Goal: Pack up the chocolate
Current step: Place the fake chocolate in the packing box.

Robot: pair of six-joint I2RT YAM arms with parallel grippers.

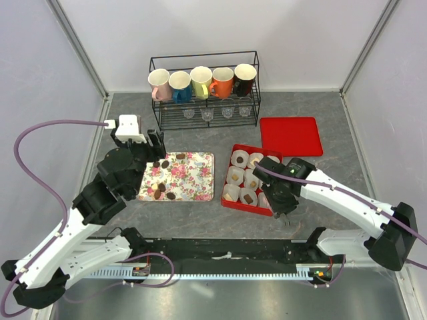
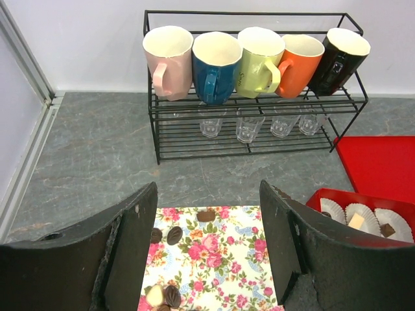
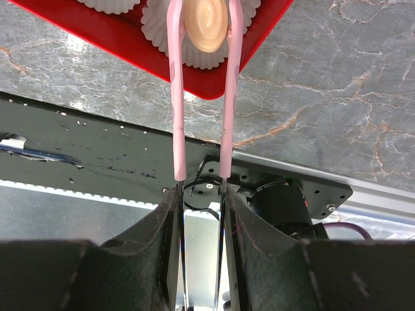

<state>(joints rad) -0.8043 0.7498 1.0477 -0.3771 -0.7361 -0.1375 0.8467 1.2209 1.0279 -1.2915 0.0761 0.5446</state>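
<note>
Dark and tan chocolates lie along the left side of a floral tray. My left gripper is open and empty above the tray's far left corner. Its wrist view shows the gripper, dark chocolates and the tray between the fingers. My right gripper is shut on pink tongs. The tongs pinch a tan oval chocolate over a white paper cup at a corner of the red box. The box holds several paper cups, some with chocolates.
A red lid lies behind the box. A black wire rack with several mugs and small glasses stands at the back. The arms' black base rail runs just below the box's near edge.
</note>
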